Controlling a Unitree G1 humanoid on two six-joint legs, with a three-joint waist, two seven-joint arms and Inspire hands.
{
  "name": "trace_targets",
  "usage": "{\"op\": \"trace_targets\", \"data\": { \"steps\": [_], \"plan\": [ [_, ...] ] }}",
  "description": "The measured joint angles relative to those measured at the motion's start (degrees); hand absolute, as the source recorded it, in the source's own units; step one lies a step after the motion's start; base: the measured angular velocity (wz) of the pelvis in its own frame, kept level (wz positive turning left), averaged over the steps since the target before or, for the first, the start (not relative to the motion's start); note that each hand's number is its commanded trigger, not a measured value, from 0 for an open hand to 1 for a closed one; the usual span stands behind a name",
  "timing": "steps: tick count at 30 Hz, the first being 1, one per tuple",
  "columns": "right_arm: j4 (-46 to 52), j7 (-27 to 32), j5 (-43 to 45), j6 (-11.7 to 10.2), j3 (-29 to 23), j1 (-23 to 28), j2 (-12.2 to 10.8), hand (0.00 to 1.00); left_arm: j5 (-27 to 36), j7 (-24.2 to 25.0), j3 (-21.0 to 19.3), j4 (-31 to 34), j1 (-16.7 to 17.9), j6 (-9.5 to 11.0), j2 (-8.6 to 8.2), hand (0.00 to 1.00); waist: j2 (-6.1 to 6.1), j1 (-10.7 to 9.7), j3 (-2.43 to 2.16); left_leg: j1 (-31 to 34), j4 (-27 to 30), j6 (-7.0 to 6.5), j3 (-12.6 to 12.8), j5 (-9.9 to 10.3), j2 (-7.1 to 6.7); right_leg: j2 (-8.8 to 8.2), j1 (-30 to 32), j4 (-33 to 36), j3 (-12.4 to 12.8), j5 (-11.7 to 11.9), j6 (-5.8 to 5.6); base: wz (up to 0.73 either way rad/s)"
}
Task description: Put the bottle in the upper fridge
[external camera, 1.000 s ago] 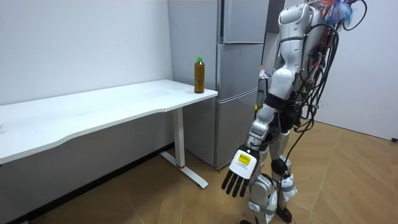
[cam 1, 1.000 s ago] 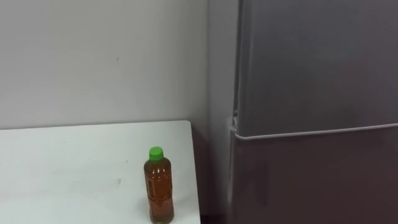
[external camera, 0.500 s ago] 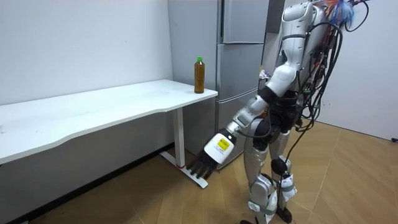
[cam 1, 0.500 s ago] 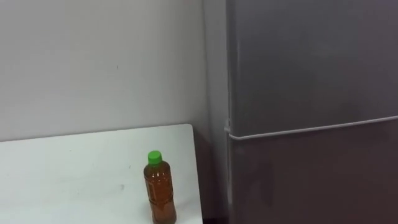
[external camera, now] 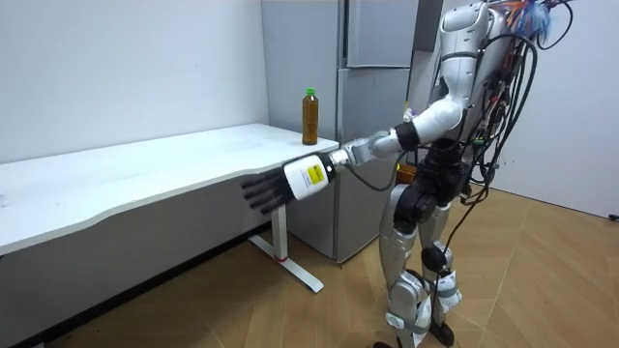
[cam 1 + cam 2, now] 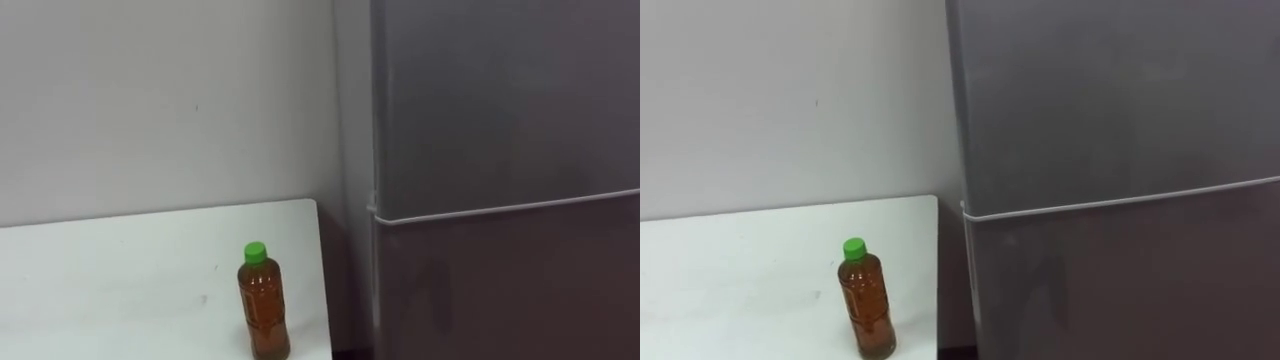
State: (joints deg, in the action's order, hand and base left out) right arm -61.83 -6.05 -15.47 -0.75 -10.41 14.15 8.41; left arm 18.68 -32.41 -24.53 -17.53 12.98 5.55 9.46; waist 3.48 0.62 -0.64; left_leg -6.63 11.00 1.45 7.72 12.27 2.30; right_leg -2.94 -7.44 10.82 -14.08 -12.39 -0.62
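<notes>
Bottle (image 6: 264,310): upright, green cap, amber liquid, standing on the surface (image 6: 120,270) near its right edge, close to the fridge (image 6: 500,120); nothing touches it.
Surface: white, set against the far wall, just left of the fridge.
Fridge: grey, both doors closed, with a thin pale seam between the upper and lower door.
Left hand (image 5: 266,188): stretched out at about surface height in the room view, well apart from the bottle; fingers seem straight and slightly spread, holding nothing.
Robot: stands upright facing the fridge, just right of the surface's end.
</notes>
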Motion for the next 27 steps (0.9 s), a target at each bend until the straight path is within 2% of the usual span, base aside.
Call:
{"op": "trace_targets", "data": {
  "steps": [2, 3, 7, 11, 15, 16, 17, 20, 22, 25, 27],
  "plan": [
    [0.0, 0.2, 0.0, 0.0, 0.0, 0.2, -0.1, 0.00, 0.2, -1.0, -0.9, 2.9, -0.4, 0.5, 0.86, 0.00, 0.11, 0.0, 0.02, 0.0, 0.3, 0.00, 0.0, 0.0, -0.02, -0.04, -0.1, 0.0, 0.1, 0.0, 0.00, 0.00],
    [0.0, 0.3, 0.0, 0.0, 0.0, 0.3, -0.1, 0.00, 0.3, -1.2, -1.7, 5.1, -0.7, 1.1, 0.87, 0.00, 0.12, 0.0, 0.03, 0.0, 0.4, 0.00, 0.0, 0.0, -0.04, -0.07, 0.0, -0.1, 0.2, 0.0, -0.02, 0.00],
    [0.9, 0.7, -0.2, 0.0, 0.1, 0.7, -0.3, 0.00, 0.4, -3.2, -2.7, 13.8, -1.4, 1.2, 0.92, 0.00, 0.06, 0.1, 0.08, 0.0, 0.4, -0.02, -0.1, 0.0, -0.01, 0.01, 0.2, 0.0, 0.8, 0.0, -0.03, 0.00],
    [1.7, 0.9, 0.2, 0.1, 0.2, 0.7, -0.3, 0.00, 0.5, -3.7, -2.7, 18.9, -2.7, 1.3, 1.08, 0.00, 0.17, 0.0, 0.08, 0.1, 0.4, -0.05, -0.2, 0.0, 0.02, 0.08, 0.4, 0.0, 1.0, 0.1, -0.02, -0.01],
    [1.8, 1.2, 0.3, 0.2, 0.1, 0.7, -0.4, 0.00, 0.5, -3.4, -3.0, 21.6, -6.8, 1.2, 1.54, 0.00, 0.42, -0.1, -0.04, 0.2, 0.4, -0.05, -0.4, 0.0, 0.01, 0.09, 0.2, -0.1, 0.5, 0.2, 0.00, 0.02],
    [1.8, 1.2, 0.4, 0.2, 0.1, 0.6, -0.5, 0.00, 0.5, -3.3, -3.0, 22.6, -7.8, 1.2, 1.69, 0.00, 0.23, -0.2, 0.09, 0.2, 0.4, -0.05, -0.3, 0.0, 0.00, 0.09, 0.2, -0.1, 0.4, 0.2, 0.00, 0.04],
    [1.8, 1.2, 0.4, 0.2, 0.1, 0.6, -0.6, 0.00, 0.5, -3.2, -3.0, 23.0, -8.3, 1.2, 1.80, 0.00, 0.37, -0.2, 0.03, 0.1, 0.4, -0.05, -0.4, 0.0, 0.00, 0.09, 0.1, -0.2, 0.4, 0.2, 0.00, 0.00],
    [1.8, 1.2, 0.5, 0.2, 0.0, 0.6, -0.9, 0.00, 0.5, -2.9, -3.0, 25.1, -10.6, 1.1, 3.10, 0.00, 0.45, -0.4, 0.17, 0.0, 0.3, -0.03, -0.4, 0.0, 0.00, 0.10, 0.1, -0.3, 0.5, 0.2, 0.00, 0.00],
    [1.8, 1.3, 0.5, 0.2, 0.0, 0.5, -1.1, 0.00, 0.4, -2.9, -3.1, 28.5, -12.5, 1.0, 3.57, 0.00, 0.37, -0.4, 0.60, 0.1, 0.3, -0.04, -0.3, 0.0, -0.02, 0.10, 0.3, -0.3, 0.7, 0.2, -0.01, -0.04],
    [1.8, 1.1, 0.4, 0.3, 0.1, 0.3, -1.1, 0.00, 0.5, -2.7, -3.3, 32.2, -14.3, 1.0, 3.62, 0.00, 0.28, -0.5, 0.86, 0.2, 0.2, -0.04, 0.0, 0.0, -0.04, 0.10, 0.6, -0.3, 1.1, 0.2, -0.06, -0.06],
    [1.8, 1.1, 0.2, 0.6, 0.1, 0.1, -1.1, 0.00, 0.4, -1.7, -3.2, 32.8, -15.3, 0.9, 3.62, 0.00, 0.37, -0.8, 0.79, 0.2, 0.2, -0.04, 0.1, 0.0, -0.04, 0.12, 0.7, -0.3, 1.4, 0.1, -0.08, -0.05]
  ]
}}
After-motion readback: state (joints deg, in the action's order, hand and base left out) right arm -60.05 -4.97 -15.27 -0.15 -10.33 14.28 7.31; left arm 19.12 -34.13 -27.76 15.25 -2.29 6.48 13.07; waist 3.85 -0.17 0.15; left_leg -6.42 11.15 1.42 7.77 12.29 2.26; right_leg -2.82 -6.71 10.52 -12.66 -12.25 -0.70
